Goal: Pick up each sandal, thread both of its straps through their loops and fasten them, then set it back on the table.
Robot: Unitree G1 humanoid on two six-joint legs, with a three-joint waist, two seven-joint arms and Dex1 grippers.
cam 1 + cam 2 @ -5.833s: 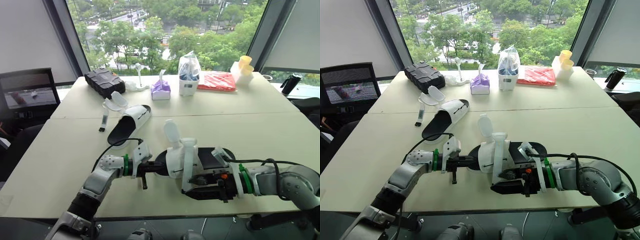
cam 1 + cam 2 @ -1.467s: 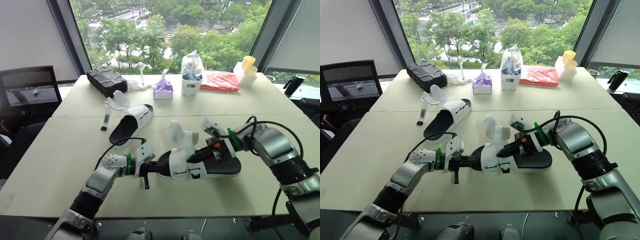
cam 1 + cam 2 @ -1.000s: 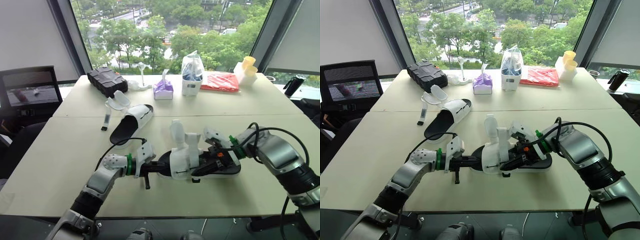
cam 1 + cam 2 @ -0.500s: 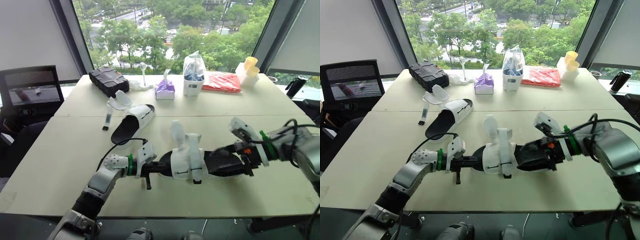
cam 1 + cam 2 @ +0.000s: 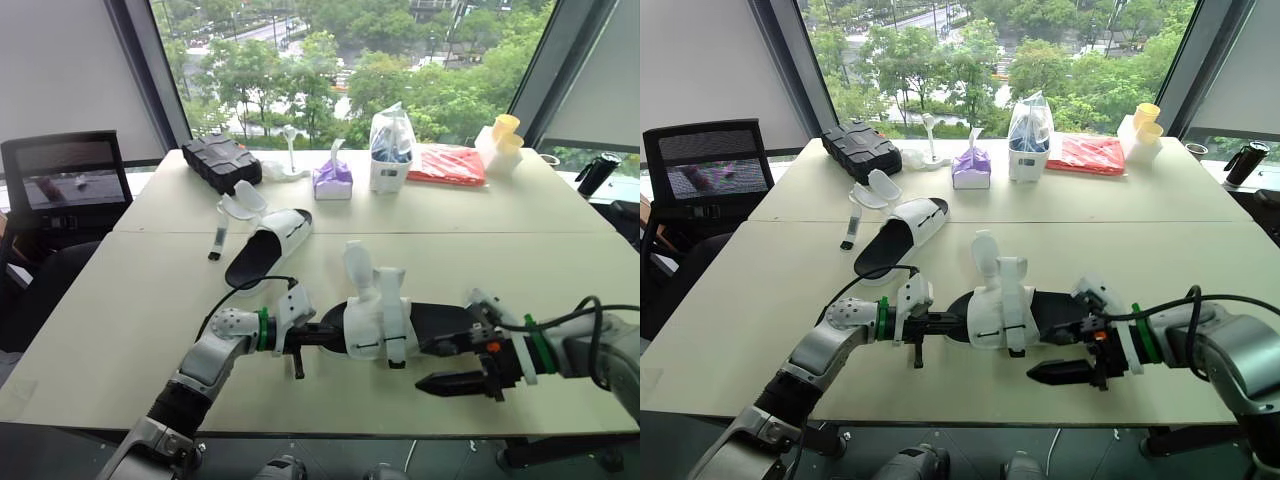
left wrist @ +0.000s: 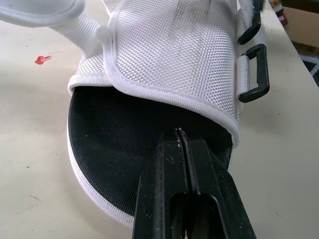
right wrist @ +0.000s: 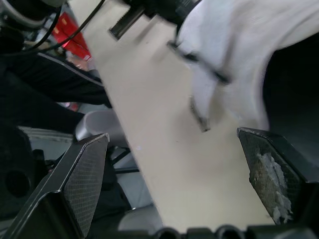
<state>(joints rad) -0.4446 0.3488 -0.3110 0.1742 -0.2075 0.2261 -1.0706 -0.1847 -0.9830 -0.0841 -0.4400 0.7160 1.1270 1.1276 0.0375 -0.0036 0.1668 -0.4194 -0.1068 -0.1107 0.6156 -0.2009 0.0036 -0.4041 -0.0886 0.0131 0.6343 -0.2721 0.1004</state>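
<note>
Beige table [image 5: 120, 310] by a window wall. White mesh sandal with a black sole [image 5: 385, 320] lies front centre, one strap [image 5: 357, 268] sticking up. Left gripper [image 5: 322, 338] is clamped on its toe edge. Right gripper [image 5: 425, 382] sits just beside the heel end, fingers [image 7: 84, 174] spread wide, holding nothing. Second matching sandal [image 5: 262, 248] lies further back, to the left.

Far beyond the right pincer [image 5: 425, 382], along the window edge of the table [image 5: 560, 215], stand 1 black case [image 5: 222, 163], 1 purple tissue pack [image 5: 333, 180], 1 clear bag [image 5: 391, 150], 1 red packet [image 5: 450, 165] and 2 stacked yellow cups [image 5: 505, 129].
</note>
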